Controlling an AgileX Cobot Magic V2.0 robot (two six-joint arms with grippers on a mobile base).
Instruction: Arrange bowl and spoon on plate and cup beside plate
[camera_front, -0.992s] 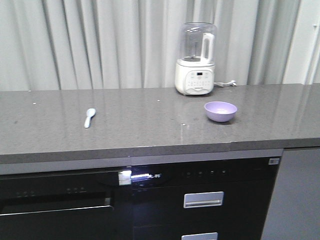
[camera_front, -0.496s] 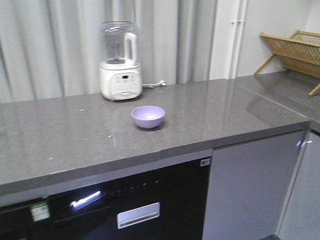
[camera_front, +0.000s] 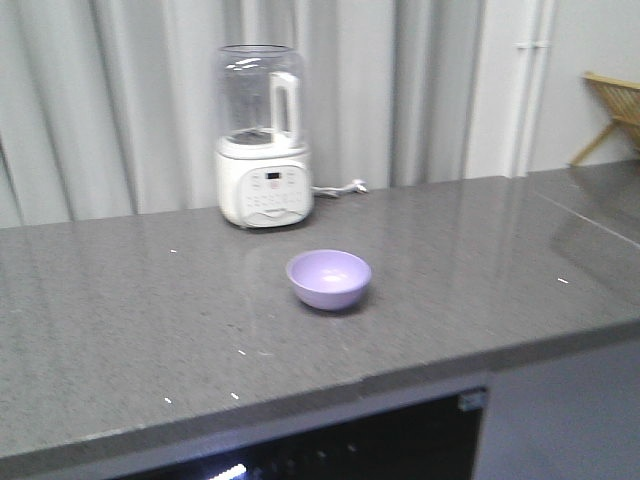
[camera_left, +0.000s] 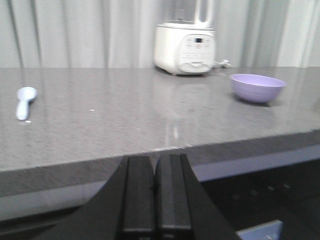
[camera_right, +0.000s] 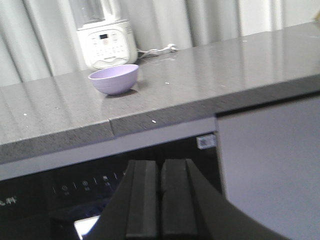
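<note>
The lavender bowl (camera_front: 329, 278) sits upright on the grey countertop (camera_front: 120, 330), in front of a white blender; it also shows as the bowl (camera_left: 257, 88) at the right and the bowl (camera_right: 114, 79) at upper left. The pale spoon (camera_left: 24, 101) lies flat at the counter's far left in the left wrist view only. My left gripper (camera_left: 155, 162) is shut and empty, low in front of the counter edge. My right gripper (camera_right: 160, 167) is shut and empty, in front of the counter and a dark appliance panel. The plate and the cup are out of view.
A white blender (camera_front: 261, 137) with a clear jar stands at the back by grey curtains, its cord trailing right. A wooden rack (camera_front: 614, 118) shows at the far right. Below the counter are a black appliance front (camera_right: 60, 192) and a grey cabinet door (camera_right: 270, 165).
The front view has swung right and then closer: the spoon left the frame, the bowl now sits nearer and centred, and the wooden rack slid toward the right edge.
</note>
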